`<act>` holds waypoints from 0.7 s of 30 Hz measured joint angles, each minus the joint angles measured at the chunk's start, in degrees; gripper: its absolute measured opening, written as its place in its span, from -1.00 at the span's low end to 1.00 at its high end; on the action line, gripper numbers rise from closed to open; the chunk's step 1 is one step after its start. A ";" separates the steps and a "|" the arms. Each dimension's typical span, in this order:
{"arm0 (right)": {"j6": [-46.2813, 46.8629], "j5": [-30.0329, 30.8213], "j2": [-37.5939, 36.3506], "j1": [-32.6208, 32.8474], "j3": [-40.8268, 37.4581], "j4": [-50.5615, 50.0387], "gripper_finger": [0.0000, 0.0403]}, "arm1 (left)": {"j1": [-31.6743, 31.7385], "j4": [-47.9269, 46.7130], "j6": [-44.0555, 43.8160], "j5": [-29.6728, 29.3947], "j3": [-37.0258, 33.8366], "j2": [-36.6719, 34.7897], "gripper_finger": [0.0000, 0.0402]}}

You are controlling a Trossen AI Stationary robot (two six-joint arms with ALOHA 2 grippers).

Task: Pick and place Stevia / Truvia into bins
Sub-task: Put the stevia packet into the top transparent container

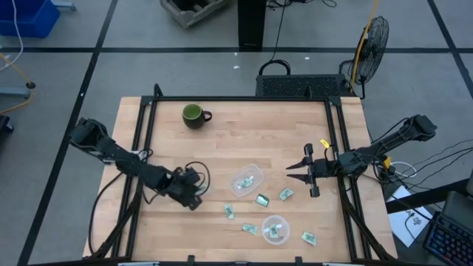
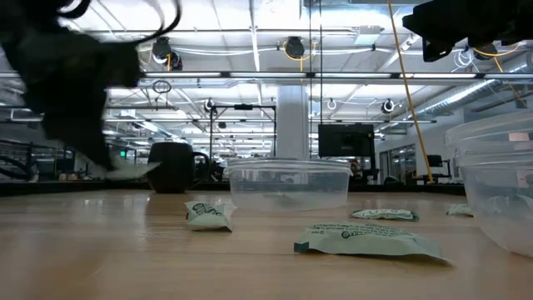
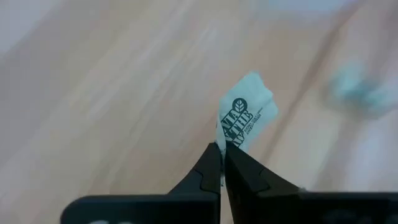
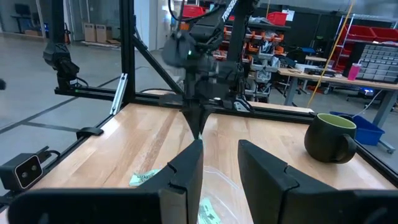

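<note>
Paper packet (image 3: 247, 114) pinched in left end effector (image 3: 221, 151), above open tabletop (image 1: 244, 140).

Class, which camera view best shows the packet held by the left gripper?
The left wrist view: the packet shows clearly, pinched by the left gripper. The high and low views show only a bit of the packet, and the right wrist view blurs it.

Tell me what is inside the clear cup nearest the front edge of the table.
From above, the front cup holds at least one green-and-white packet. Any packets beneath it are hidden. The other cup holds a packet too.
</note>
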 joint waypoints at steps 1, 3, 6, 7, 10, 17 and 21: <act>-0.02 0.02 0.00 0.00 0.00 0.24 -0.53 | 0.73 3.15 2.25 -1.12 0.43 0.00 -0.96; -0.04 0.02 0.00 0.00 0.00 0.39 -0.53 | 2.23 8.83 6.98 -3.28 1.38 0.00 -0.94; -0.15 0.02 0.00 0.00 0.00 0.39 -0.53 | 4.49 14.76 13.67 -3.91 3.10 0.00 -0.91; -0.29 0.03 0.00 0.00 0.00 0.41 -0.53 | 5.29 15.85 15.96 -3.83 3.79 0.00 -0.92; -1.36 0.07 0.01 0.00 0.00 0.71 -0.53 | 7.85 17.16 21.96 -3.73 5.98 0.04 -0.96; -2.09 0.11 0.00 -0.02 0.00 1.53 -0.53 | 14.36 18.89 29.38 -2.51 12.70 6.52 -0.89; -2.97 0.11 0.00 -0.02 0.00 2.71 -0.53 | 16.04 17.52 35.80 -0.86 18.65 14.37 -0.95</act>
